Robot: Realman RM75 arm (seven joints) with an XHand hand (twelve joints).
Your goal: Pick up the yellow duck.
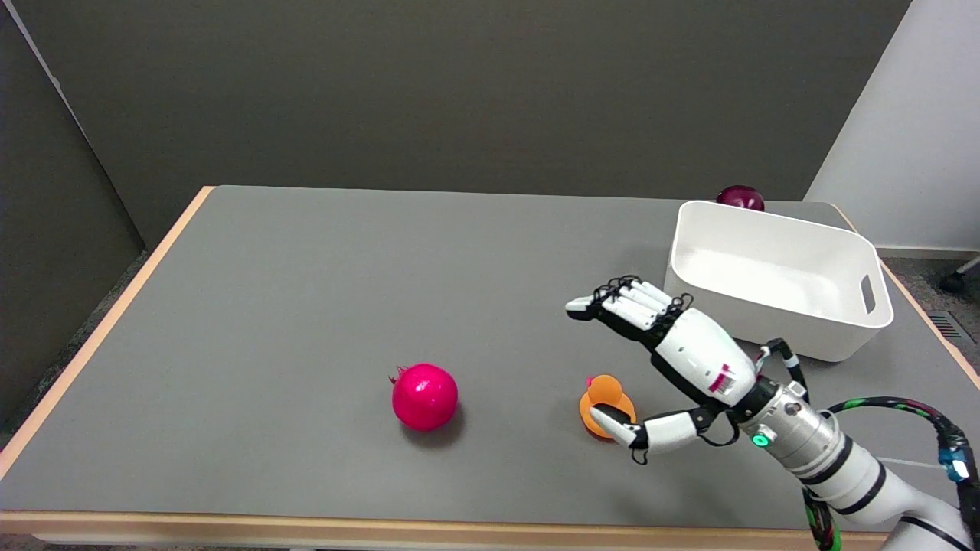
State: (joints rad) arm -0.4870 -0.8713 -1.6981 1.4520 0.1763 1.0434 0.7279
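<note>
Duck (604, 392): orange-yellow, upright on the grey table (306, 306), near the front edge and right of its middle. A small pink bit shows at the top left of its head.

Right hand (664, 360): reaches in from the front right corner, palm turned toward the duck, spread wide and holding nothing. Thumb (624, 430) low, its tip overlapping the duck's lower right side in the head view; whether it actually touches, cannot tell. The other fingers (624, 302) stretch out together above and beyond the duck, toward the table's far side, clearly apart from it. So the duck lies in the gap between thumb and fingers, nearer the thumb, not gripped.

Wrist and white forearm (827, 459) run off toward the front right corner; a green light glows on the wrist ring, and a black cable loops beside it.

Pink ball (424, 396): left of the duck, also near the front edge, about mid-table, well apart from the hand.

White bin (781, 306): at the far right corner, open top, handle slot on its right wall. A dark red round thing (739, 197) shows just behind its far rim.
</note>
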